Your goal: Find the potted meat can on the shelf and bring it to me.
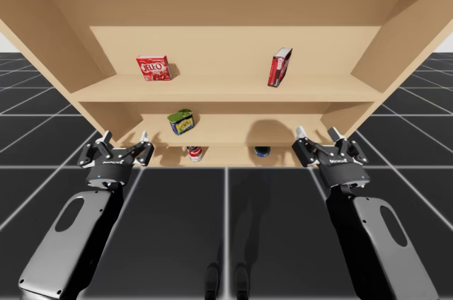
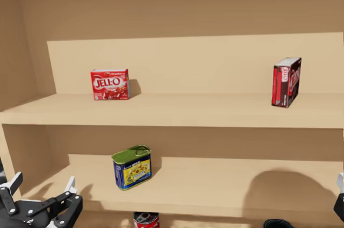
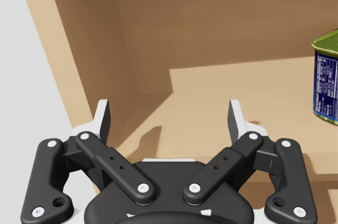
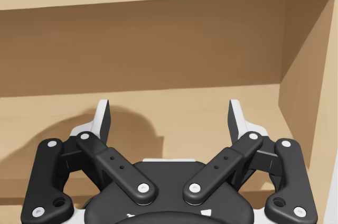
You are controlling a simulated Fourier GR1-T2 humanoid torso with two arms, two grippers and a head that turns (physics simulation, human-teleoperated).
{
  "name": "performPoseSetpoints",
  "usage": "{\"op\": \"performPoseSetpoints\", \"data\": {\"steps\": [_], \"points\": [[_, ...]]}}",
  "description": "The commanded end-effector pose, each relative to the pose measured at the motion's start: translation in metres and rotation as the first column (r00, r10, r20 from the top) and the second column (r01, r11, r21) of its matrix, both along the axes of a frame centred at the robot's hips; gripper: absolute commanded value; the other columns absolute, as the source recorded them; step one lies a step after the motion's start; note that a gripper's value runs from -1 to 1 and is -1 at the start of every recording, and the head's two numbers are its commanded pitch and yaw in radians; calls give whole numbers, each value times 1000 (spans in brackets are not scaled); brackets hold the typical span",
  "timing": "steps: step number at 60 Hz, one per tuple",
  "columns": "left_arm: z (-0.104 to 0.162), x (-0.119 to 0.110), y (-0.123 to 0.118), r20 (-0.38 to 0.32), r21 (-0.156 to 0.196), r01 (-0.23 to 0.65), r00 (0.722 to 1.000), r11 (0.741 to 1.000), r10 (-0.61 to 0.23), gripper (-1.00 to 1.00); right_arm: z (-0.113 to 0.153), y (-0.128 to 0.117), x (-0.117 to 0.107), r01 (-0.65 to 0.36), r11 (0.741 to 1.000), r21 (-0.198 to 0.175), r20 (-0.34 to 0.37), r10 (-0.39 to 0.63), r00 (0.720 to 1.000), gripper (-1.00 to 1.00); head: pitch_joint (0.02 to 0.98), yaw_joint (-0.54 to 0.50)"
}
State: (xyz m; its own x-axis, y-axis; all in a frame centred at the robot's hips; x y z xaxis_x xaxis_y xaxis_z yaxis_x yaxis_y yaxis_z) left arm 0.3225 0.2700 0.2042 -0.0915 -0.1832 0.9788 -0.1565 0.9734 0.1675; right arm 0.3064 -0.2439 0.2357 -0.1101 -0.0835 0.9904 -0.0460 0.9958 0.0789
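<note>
Standing on the middle shelf point(image 2: 215, 179), the can point(image 2: 132, 167) is at two o'clock from the robot's left claw point(image 1: 124, 137). That and the right claw point(image 1: 317, 132) gape, released. The left should straddle the can squarely before closing.

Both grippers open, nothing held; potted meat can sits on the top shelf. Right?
No. The potted meat can sits on the middle shelf, one level below the top shelf, as the head view shows. The left gripper and right gripper are open and hold nothing.
</note>
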Motion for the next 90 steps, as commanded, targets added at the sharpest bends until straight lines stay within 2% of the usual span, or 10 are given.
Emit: {"op": "performPoseSetpoints", "data": {"steps": [1, 11, 17, 26, 33, 46, 56, 72, 80, 90], "points": [[0, 0, 2, -1, -2, -5, 1000, 1000, 5, -1000, -1, 0, 1, -8, 1000, -3, -11, 8, 1000, -1000, 403, 175], [1, 0, 4, 11, -18, -16, 1000, 1000, 16, -1000, -2, 0, 0, -15, 1000, -5, -18, 15, 1000, -1000, 505, 238], [3, 0, 2, 18, -30, -7, 1000, 1000, 8, -1000, -1, 0, 0, -18, 1000, -1, -19, 18, 1000, -1000, 519, 247], [10, -7, -6, 22, -68, 39, 999, 997, -37, -1000, -1, 0, 0, -15, 1000, 3, -22, 15, 1000, -1000, 526, 249], [29, -23, -13, 27, -97, 131, 991, 987, -129, -1000, -1, 0, 0, -12, 1000, 9, -25, 12, 1000, -1000, 522, 244], [58, -31, -24, -6, -168, 324, 944, 931, -330, -1000, -1, 1, 0, -19, 1000, 8, -25, 20, 1000, -1000, 520, 248], [63, -11, -30, -63, -222, 420, 894, 880, -443, -1000, 0, 0, 0, -20, 1000, 8, -24, 20, 1000, -1000, 516, 243], [46, 19, -41, -142, -222, 464, 855, 857, -499, -1000, 1, 0, 0, -22, 1000, 7, -23, 22, 999, -1000, 522, 237], [35, 37, -44, -159, -203, 460, 856, 865, -492, -1000, 1, -1, 0, -24, 1000, 8, -24, 24, 999, -1000, 523, 235], [29, 59, -47, -174, -203, 455, 855, 867, -489, -1000, 2, -1, 0, -25, 1000, 9, -24, 26, 999, -1000, 524, 235]]}}
